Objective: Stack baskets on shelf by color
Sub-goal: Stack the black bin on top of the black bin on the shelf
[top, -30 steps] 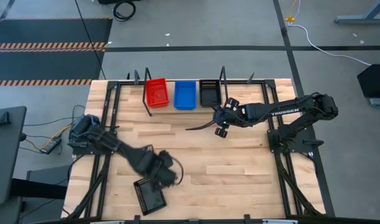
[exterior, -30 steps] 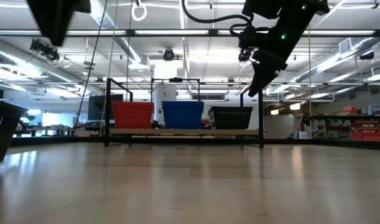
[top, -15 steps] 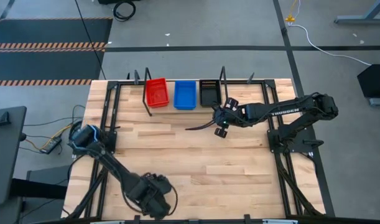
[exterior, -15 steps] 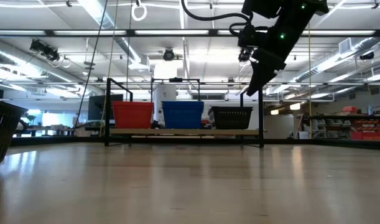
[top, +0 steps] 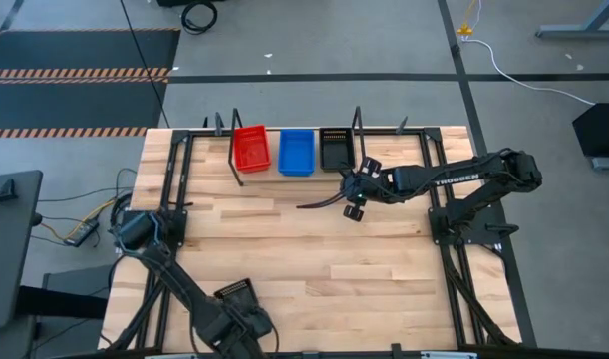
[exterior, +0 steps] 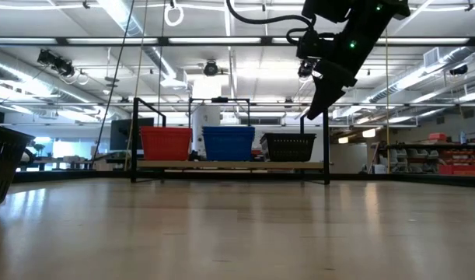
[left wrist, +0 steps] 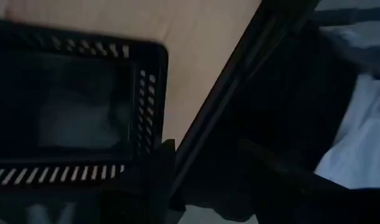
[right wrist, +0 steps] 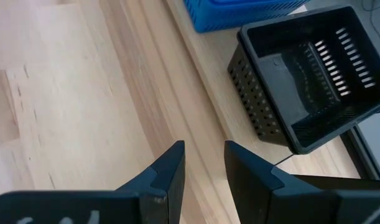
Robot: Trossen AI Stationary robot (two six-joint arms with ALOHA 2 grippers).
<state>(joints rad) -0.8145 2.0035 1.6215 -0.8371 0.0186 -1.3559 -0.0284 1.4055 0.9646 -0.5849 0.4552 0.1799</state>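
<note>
A loose black basket point(top: 238, 296) lies at the near left edge of the surface point(top: 314, 249), by the black frame rail; in the low view it shows only as a dark mesh wall point(exterior: 4, 162) at the far left. The left gripper point(top: 246, 326) sits just beside its near end, low at the table edge. In the left wrist view the basket's open mouth and slotted rim point(left wrist: 71, 112) fill only the left part of the picture, and the left fingers point(left wrist: 155, 180) lie at its rim rather than around it; whether they touch it, or how far apart they stand, I cannot tell.

At the far side, the shelf point(top: 294, 172) carries a red basket point(top: 250, 149), a blue basket point(top: 296, 152) and a second black basket point(top: 335, 149) in a row, each apart from the next.

The right gripper point(top: 355, 202) hangs above the surface just in front of the shelf, near that second black basket. Its fingers point(right wrist: 168, 171) stand slightly apart with bare wood between them, holding nothing; the basket point(right wrist: 308, 87) lies ahead and to one side, clear of them.
</note>
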